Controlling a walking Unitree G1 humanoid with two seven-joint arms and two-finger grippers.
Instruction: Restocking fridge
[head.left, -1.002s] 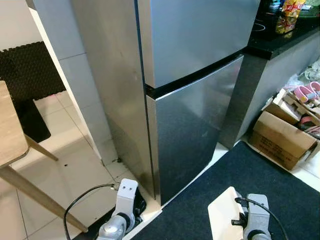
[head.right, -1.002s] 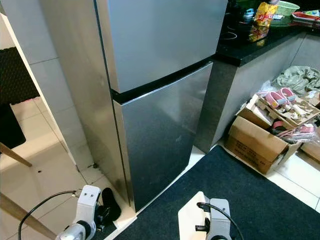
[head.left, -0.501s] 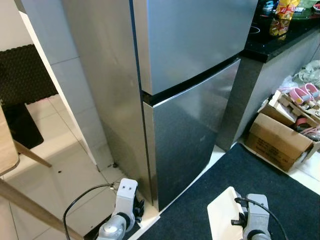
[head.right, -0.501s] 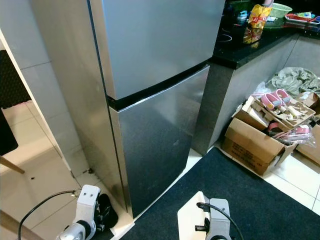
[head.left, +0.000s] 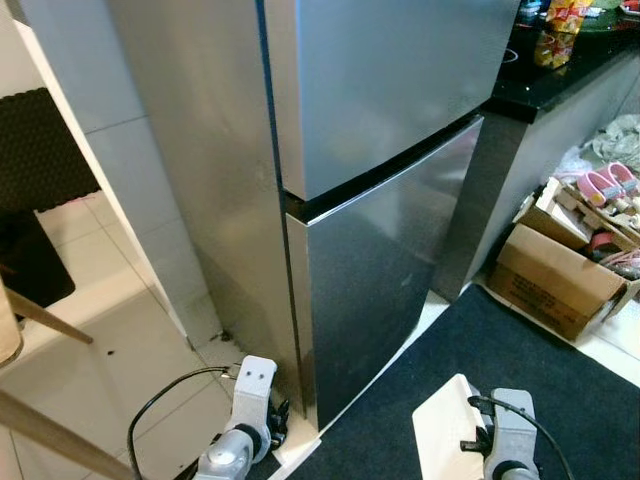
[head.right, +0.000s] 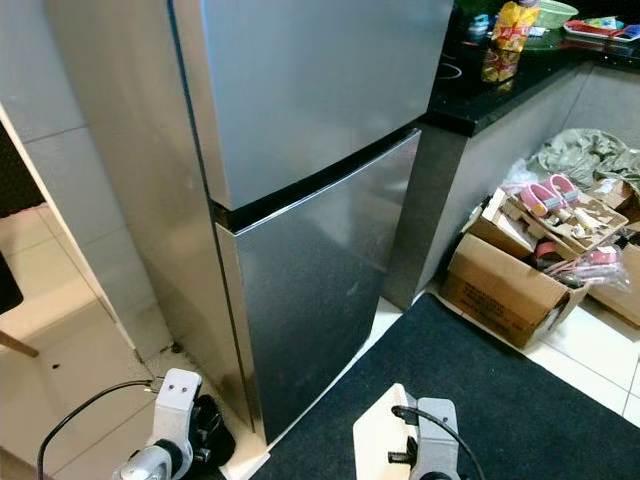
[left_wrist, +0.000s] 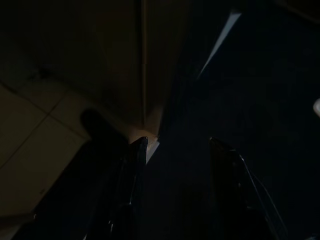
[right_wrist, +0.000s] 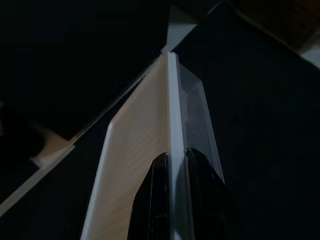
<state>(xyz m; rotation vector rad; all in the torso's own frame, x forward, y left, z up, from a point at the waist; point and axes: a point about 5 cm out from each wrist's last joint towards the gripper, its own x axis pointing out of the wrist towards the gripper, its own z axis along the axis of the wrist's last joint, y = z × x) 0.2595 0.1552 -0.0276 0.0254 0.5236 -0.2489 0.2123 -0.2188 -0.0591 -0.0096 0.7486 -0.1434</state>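
— Steel fridge (head.left: 380, 180), both doors shut, stands straight ahead between a tiled wall (head.left: 130, 190) and a black-topped kitchen counter (head.left: 560, 85). What goes in it?

— A pale, flat-sided container (right_wrist: 150, 150). The right tool (right_wrist: 172, 160) is clamped on its thin rim, fingers pressed together either side of the edge. It hangs low, over the dark mat (head.left: 560, 400).

— How will it handle?

— I judge it light and stiff, thin plastic with a clear lid part. A pinch on the rim alone lets it swing, so slow moves suit it. Its contents are hidden.

— And the left tool (left_wrist: 175, 150)?

— Fingers apart, holding nothing, low near the fridge's bottom corner above the floor tiles (head.left: 150, 330). It is free for the door.

— Where to take hold of the door?

— No handle shows on the front. I would guess at a grip along the door's edge or in the dark gap (head.left: 390, 170) between upper and lower doors. The steel looks smooth and slippery; the door is probably heavy with a magnetic seal, so a firm hooked pull is needed.

— Other containers?

— A cardboard box (head.left: 555, 280) on the floor to the right, with pink slippers (head.left: 605, 185) and odd pieces on top. Snack bags (head.left: 550, 35) stand on the counter. A wooden leg (head.left: 50, 318) slants at the left.
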